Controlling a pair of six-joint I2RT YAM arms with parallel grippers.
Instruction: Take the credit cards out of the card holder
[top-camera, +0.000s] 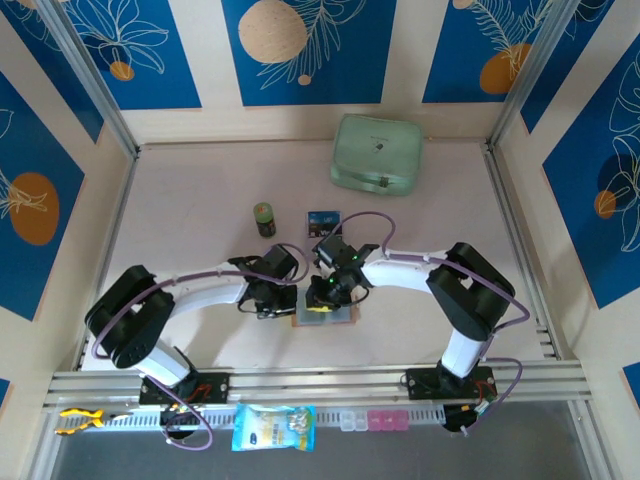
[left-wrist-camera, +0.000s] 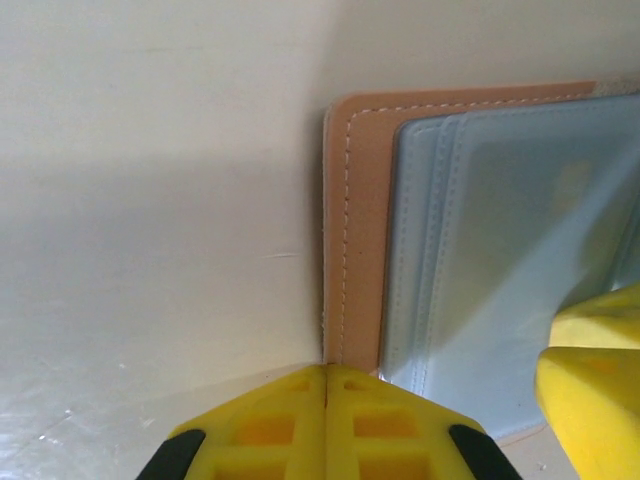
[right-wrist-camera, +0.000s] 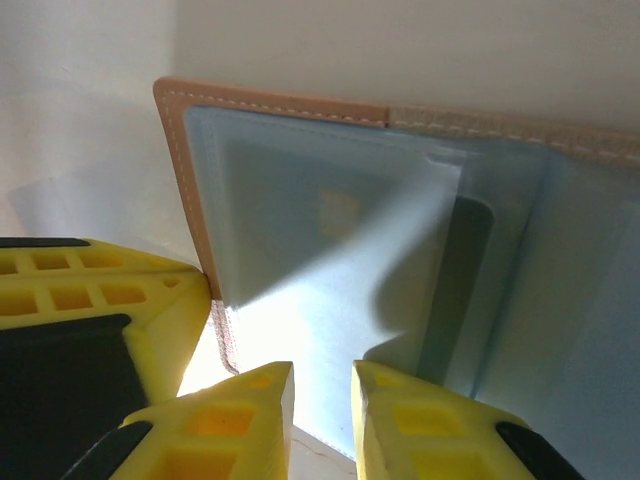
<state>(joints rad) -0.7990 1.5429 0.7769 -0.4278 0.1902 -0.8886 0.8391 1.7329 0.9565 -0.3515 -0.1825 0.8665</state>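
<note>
Table (top-camera: 180, 230) with card holder (top-camera: 338, 318), green case (top-camera: 378, 152), can (top-camera: 264, 219), blue card (top-camera: 323, 220)

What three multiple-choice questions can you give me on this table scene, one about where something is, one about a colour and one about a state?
1. Where does the mint-green case lie?
A. between the arm bases
B. at the far end of the table
C. on top of the card holder

2. What colour is the stitched border of the card holder?
A. red
B. black
C. tan

3. How do the fingers of the left gripper stand?
A. pressed together
B. wide apart
C. clamped on a card

Answers:
1 B, the top view shows it at the far edge.
2 C, the left wrist view shows a tan edge with pale stitching.
3 A, no gap shows between the two yellow fingertips.
</note>
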